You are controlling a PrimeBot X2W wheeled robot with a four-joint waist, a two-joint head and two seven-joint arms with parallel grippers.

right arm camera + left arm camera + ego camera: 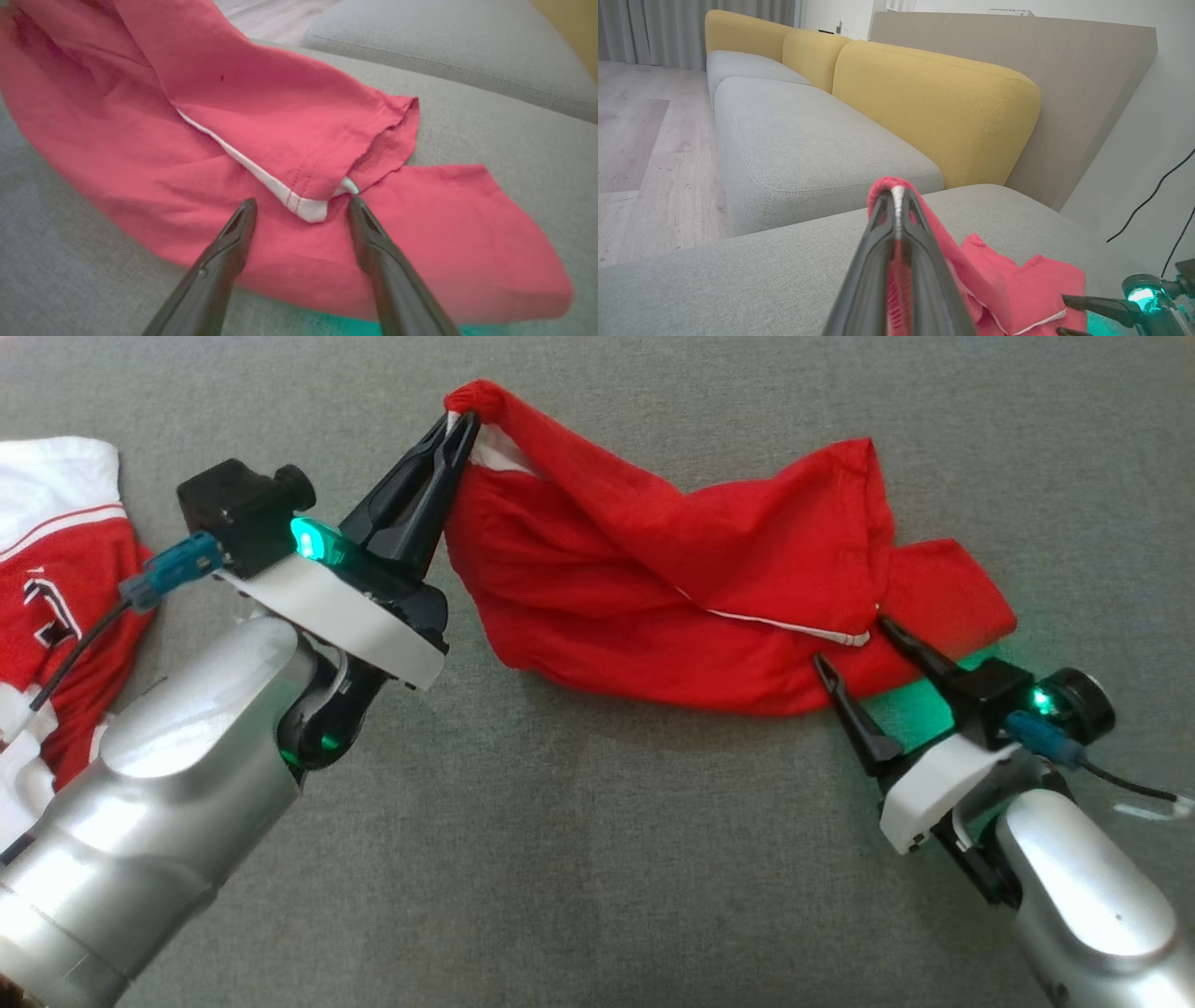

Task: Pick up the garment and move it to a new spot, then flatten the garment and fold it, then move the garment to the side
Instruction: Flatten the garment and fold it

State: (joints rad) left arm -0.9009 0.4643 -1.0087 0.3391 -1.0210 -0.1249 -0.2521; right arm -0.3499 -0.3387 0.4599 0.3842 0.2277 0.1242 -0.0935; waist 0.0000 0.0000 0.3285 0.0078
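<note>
The left gripper (462, 425) has its 2 fingers pressed together on a bunched corner of the red garment (653, 579); in the left wrist view a nub of red cloth and a sliver of white edging stick out past the tips of that gripper (896, 193). That corner is held up off the grey sofa cushion (560, 859), which is why the cloth slopes down from it, with most of the garment resting on the seat.

The right gripper (851, 642) has its jaws apart and nothing between them; the right wrist view shows its fingertips on either side of the white trim (299, 205) where a folded flap ends, low over the cloth; I cannot tell if they touch it. This looks like lining up on a 2nd grip point, so that both arms could spread the garment flat.

The garment lies crumpled near the middle of the cushion, doubled over itself; flattening looks barely begun. A red-and-white jersey (56, 569) lies well apart at the left edge; yellow back cushions (934, 102) stand behind.
</note>
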